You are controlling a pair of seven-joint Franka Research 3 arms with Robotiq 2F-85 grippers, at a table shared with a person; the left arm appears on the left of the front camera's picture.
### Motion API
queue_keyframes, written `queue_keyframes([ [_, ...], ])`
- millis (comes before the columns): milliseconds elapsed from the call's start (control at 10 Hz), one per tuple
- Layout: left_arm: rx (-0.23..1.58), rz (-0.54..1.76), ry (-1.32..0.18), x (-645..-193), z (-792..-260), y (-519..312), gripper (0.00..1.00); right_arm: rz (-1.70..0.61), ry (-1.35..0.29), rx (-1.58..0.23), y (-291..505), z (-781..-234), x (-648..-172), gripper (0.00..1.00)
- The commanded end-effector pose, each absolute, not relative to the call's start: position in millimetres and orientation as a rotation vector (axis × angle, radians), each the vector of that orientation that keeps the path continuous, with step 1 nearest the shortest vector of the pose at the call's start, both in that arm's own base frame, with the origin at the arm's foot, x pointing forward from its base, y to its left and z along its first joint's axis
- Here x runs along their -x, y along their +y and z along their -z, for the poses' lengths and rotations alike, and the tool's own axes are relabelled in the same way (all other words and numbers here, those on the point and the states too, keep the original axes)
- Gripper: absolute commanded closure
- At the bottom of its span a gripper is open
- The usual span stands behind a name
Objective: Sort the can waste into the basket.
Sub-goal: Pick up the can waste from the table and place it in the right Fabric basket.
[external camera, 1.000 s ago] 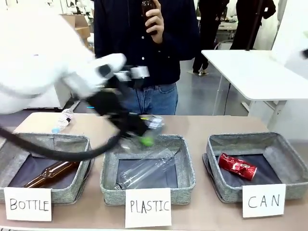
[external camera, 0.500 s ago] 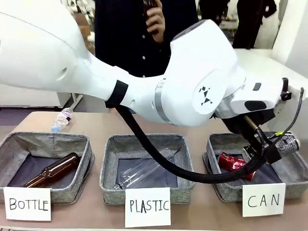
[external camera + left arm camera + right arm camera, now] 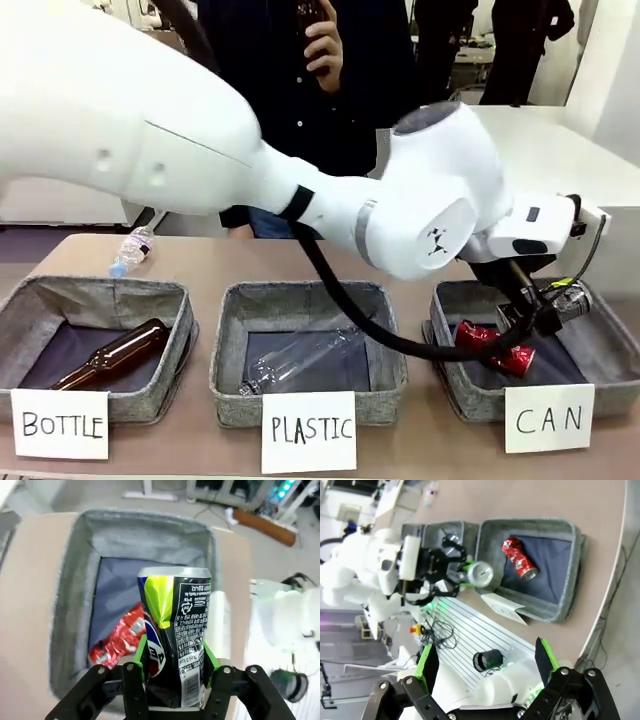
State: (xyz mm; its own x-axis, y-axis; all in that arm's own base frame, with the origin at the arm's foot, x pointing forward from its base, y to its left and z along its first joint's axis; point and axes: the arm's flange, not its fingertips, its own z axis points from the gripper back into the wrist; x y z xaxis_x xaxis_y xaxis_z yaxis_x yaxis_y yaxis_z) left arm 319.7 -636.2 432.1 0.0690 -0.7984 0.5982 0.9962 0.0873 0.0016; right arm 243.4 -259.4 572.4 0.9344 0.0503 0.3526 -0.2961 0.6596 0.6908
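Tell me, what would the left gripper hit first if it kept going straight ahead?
Likely the basket's dark floor, beside the red can. The left gripper, shut on the black can, points into that basket, so the held can would touch first. Depth is unclear.

White left arm, black cable, black left hand, green pads

Black can, between the jaws: silver top, yellow-green and blue patches, white print, barcode. Red can, beyond the jaws: white marks. Basket: mottled grey weave, dark base. Pads: green.
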Motion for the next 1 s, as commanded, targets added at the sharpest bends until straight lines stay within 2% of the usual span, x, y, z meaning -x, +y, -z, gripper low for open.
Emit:
queue_keyframes([
  [0,0.444,1.404,-0.532,-320,-447,-667,0.56,-0.201,-0.321,-0.830,-260,-573,-242,0.00],
  [400,0.434,1.395,-0.513,-325,-441,-665,0.56,-0.201,-0.321,-0.830,-260,-573,-242,0.00],
  [500,0.421,1.396,-0.501,-325,-441,-662,0.00,-0.201,-0.321,-0.830,-260,-573,-242,0.00],
  [900,0.409,1.379,-0.517,-327,-441,-648,0.00,-0.201,-0.321,-0.830,-260,-573,-242,0.00],
])
